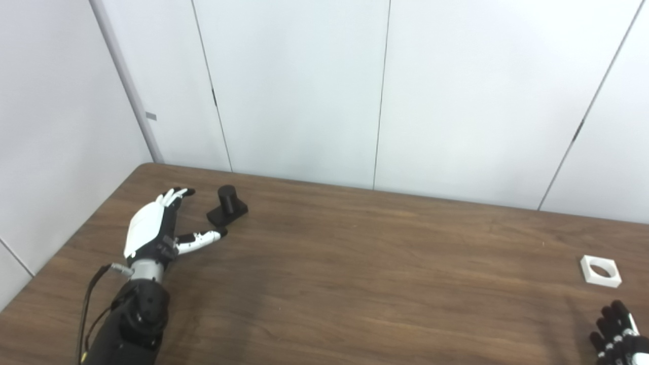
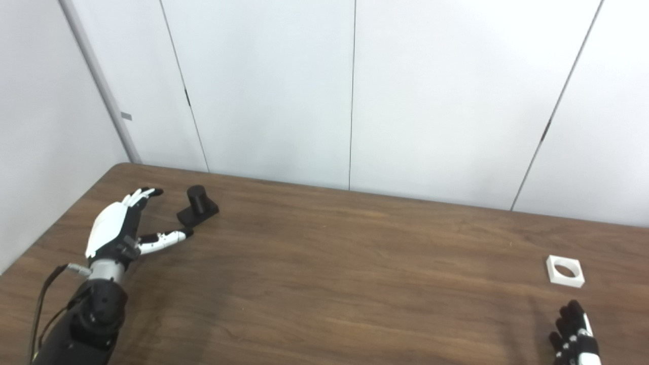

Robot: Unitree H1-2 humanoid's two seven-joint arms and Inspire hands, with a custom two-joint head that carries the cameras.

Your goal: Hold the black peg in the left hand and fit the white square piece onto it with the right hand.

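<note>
Table (image 1: pixel 355 284): it is carrying both parts; no container is showing on it, so nothing is sitting inside anything.
Left hand (image 1: pixel 154 228): it is lying near the far left corner with the fingers spread and holding nothing; the thumb is pointing toward the peg, close to its base.
Right hand (image 2: pixel 575 337): it is entering at the near right corner; only the fingers are showing, apart and holding nothing.
Black peg (image 1: pixel 227 205): it is standing upright on its base near the far left corner, just beside the left hand.
White square piece (image 1: pixel 601 271): it is lying flat near the right edge, its 1 round hole facing up.
Risk 1: I think the thumb is likely to push the peg away or tip it over.
Risk 2: the flat piece is giving the fingers little to take, so it may slide toward the right edge.
</note>
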